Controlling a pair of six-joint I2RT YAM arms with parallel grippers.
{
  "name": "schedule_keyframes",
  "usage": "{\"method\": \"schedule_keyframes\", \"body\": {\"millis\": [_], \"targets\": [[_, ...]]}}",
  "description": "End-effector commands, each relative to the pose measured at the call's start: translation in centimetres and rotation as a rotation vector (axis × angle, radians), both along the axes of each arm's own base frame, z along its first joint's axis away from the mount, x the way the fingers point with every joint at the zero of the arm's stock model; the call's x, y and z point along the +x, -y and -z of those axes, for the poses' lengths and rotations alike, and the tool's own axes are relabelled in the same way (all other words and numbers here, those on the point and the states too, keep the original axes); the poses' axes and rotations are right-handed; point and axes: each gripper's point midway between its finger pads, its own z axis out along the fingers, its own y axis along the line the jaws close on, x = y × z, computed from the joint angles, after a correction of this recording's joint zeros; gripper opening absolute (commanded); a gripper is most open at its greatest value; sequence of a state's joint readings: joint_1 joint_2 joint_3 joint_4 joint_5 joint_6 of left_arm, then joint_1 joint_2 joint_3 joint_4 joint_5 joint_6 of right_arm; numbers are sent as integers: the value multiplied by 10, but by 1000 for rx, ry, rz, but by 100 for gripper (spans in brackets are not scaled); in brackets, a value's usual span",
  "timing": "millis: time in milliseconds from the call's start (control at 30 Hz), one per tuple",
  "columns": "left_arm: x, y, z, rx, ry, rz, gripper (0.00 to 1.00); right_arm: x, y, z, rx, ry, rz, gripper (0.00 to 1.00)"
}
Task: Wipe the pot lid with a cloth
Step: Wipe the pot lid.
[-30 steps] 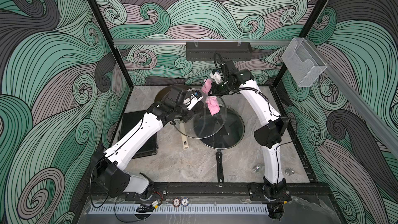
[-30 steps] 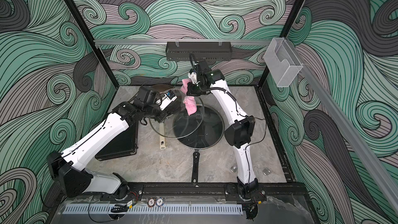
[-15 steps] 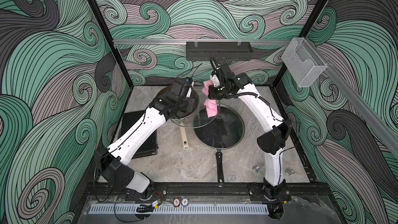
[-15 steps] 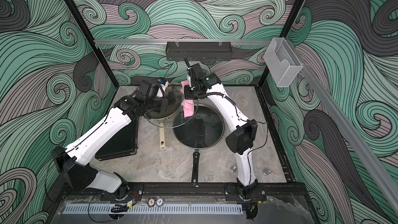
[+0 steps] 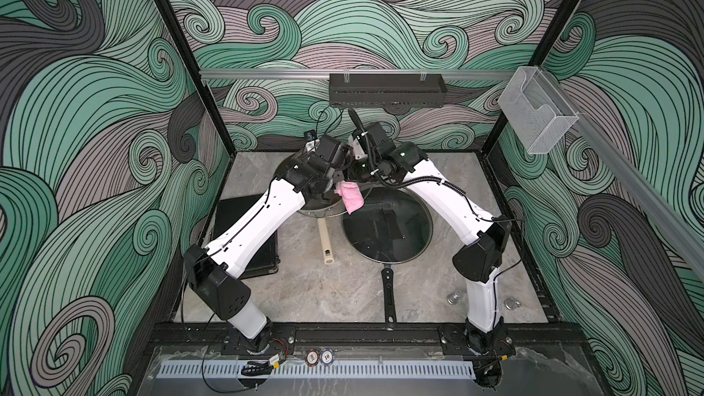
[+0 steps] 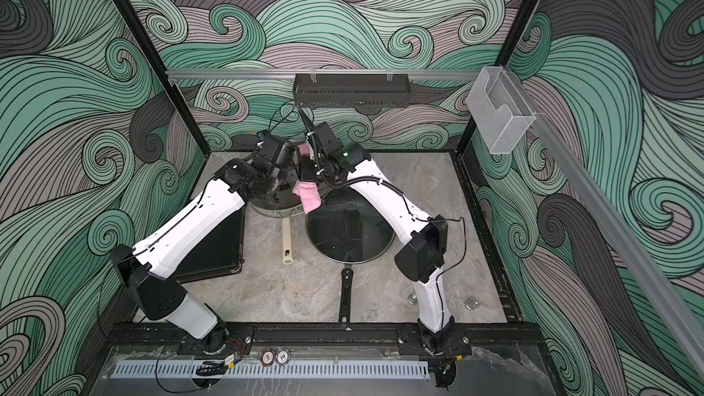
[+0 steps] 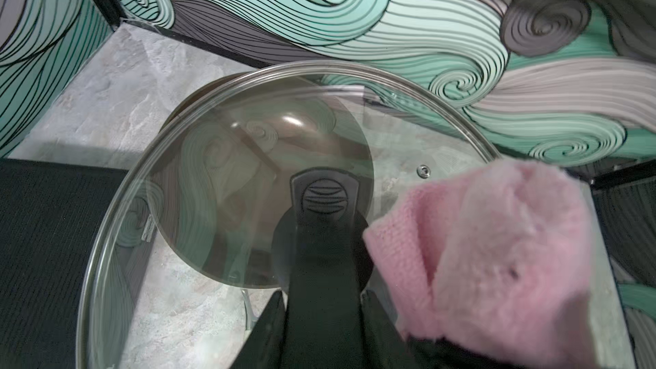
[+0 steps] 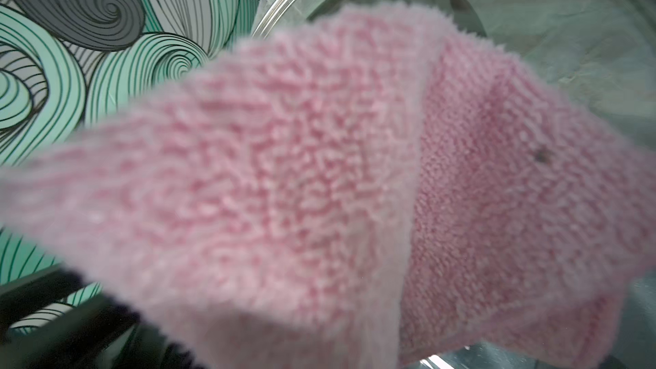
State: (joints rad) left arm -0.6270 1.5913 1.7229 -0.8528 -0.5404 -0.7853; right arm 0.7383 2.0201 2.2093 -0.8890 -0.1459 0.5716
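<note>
Far back at table center, both my arms reach in and meet, elbows out to the sides, forearms angled inward, wrists nearly touching near the back wall [image 5: 266, 116]. Left gripper [image 7: 323, 308] points away from my base and is clamped narrow on the lid's black handle [image 7: 324, 207] - one finger [image 7: 269, 317] sits on each side of it, pressed against it. That grip carries the glass lid [image 7: 170, 278], its steel rim [image 7: 355, 65] curving toward the back wall; a brown pan [image 7: 284, 129] shows through the glass below it. In both top views that pan's cream handle [image 5: 327, 243] [image 6: 286, 239] pokes out toward the front. Right gripper [image 6: 306, 174] comes in from the other side with the wrist bent down, fingers pinched shut on the cloth [image 6: 308, 195], though the right wrist view is almost all pink terry [image 8: 284, 172] and the fingertips themselves are covered. Cloth hangs folded from that grip, lying just beside the lid's handle on the side away from my left arm - in the left wrist view it overlaps the glass [image 7: 497, 250], touching or nearly so, can't tell which. In a top view the cloth's lower end [image 5: 352, 203] hangs at the far edge of a second, black pan [image 5: 404, 257] with its own lid on the table [image 5: 335, 299].
</note>
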Motion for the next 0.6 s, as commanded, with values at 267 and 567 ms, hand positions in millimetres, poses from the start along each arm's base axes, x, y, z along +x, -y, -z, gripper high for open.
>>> {"method": "schedule_keyframes", "body": {"millis": [267, 567], "targets": [[13, -11, -91, -284, 323, -196, 0, -16, -19, 9, 124, -99, -15, 0], [1, -14, -88, -111, 330, -47, 0, 11, 37, 13, 13, -76, 26, 0]]}}
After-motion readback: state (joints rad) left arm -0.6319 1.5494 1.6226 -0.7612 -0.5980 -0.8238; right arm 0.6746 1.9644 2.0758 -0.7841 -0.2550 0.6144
